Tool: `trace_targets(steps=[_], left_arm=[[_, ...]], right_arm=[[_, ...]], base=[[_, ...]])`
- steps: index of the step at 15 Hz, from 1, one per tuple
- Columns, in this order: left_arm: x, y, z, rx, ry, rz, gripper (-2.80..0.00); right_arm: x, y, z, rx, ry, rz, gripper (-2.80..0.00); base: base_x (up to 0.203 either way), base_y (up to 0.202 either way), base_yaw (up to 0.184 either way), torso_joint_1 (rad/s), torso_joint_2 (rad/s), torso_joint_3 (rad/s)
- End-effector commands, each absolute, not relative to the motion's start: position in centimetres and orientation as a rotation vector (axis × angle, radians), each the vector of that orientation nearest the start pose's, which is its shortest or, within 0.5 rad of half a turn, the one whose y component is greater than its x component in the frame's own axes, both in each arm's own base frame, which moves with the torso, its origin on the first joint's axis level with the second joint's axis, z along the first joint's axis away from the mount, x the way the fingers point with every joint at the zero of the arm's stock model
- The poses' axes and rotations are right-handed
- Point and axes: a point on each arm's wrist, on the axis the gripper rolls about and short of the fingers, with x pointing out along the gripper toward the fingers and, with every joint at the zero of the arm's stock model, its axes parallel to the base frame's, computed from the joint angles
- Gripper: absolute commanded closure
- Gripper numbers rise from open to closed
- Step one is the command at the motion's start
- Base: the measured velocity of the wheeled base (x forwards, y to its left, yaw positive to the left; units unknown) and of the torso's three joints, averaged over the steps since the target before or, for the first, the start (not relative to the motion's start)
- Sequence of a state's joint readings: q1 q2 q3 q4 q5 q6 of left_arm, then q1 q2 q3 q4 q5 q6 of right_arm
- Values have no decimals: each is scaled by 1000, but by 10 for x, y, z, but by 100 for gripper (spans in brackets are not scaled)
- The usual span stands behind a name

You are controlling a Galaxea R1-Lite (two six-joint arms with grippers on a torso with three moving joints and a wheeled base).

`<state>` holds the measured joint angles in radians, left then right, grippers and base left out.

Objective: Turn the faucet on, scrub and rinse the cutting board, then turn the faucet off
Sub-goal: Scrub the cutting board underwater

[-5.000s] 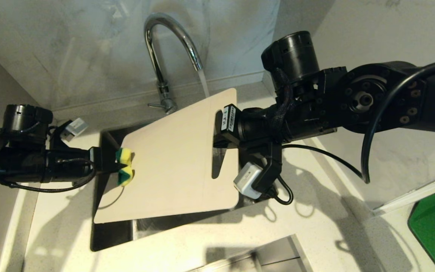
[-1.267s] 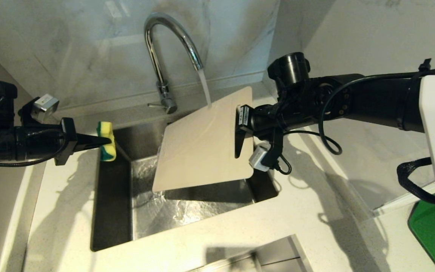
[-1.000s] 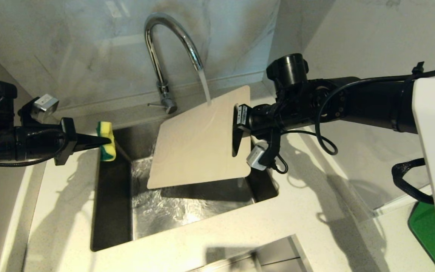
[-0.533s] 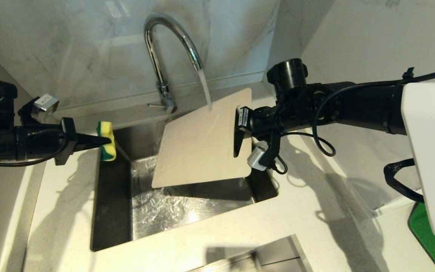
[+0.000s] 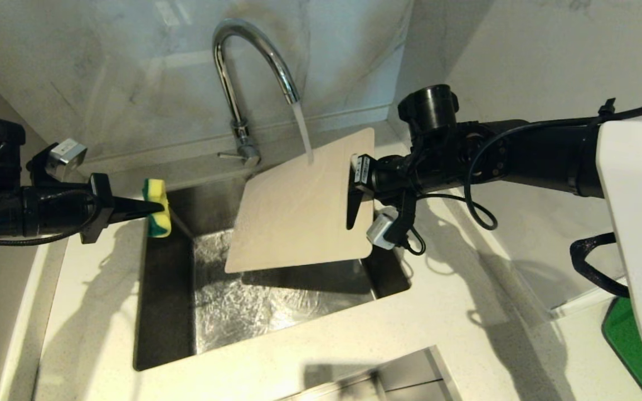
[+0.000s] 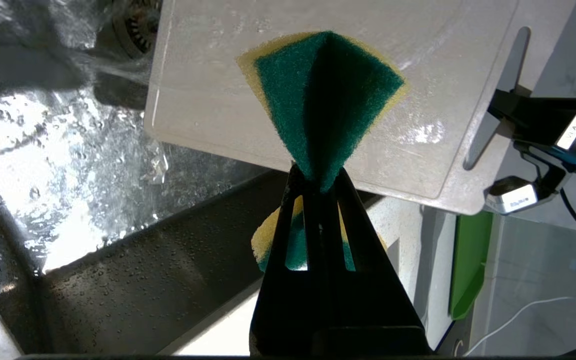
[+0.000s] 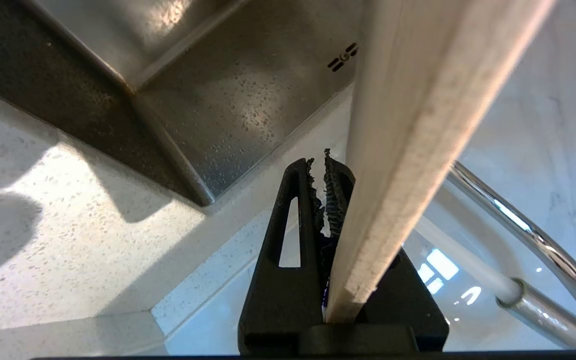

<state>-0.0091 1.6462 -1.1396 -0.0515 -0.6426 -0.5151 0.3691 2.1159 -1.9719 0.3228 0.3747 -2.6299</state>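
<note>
One cutting board [image 5: 298, 211] pinched by right hand [image 5: 354, 184] – one sponge [image 5: 156, 214] by left hand [image 5: 145, 209].

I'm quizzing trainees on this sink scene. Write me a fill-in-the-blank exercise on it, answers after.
1. Water from the faucet lands on the ____, held tilted over the sink.
2. The left gripper is shut on a yellow and green ____.
3. The right gripper grips the board at the end with the ____.
4. The sponge is ____ the board, off to its left.

Missing words: board; sponge; slot; apart from
</note>
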Motion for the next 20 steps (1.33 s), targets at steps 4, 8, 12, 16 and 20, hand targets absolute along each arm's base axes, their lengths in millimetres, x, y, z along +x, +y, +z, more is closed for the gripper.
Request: trace_targets(steps=[4, 8, 12, 16, 20], left_arm=[[299, -18, 237, -638, 607, -520, 0], [296, -25, 247, -648, 591, -546, 0], [294, -75, 264, -605, 592, -680, 0], [317, -116, 269, -564, 625, -692, 0], [335, -131, 263, -514, 641, -687, 0]], right_arm=[[369, 189, 265, -2370, -864, 922, 0], [348, 207, 265, -2342, -920, 966, 0], [330, 216, 266, -2314, -948, 1001, 0], [318, 208, 277, -2316, -958, 980, 0], [309, 202, 279, -2314, -956, 984, 0]], base=[[0, 0, 0, 0, 0, 0], [0, 0, 0, 0, 0, 0], [0, 0, 0, 0, 0, 0], [0, 0, 0, 0, 0, 0], [0, 0, 0, 0, 0, 0]])
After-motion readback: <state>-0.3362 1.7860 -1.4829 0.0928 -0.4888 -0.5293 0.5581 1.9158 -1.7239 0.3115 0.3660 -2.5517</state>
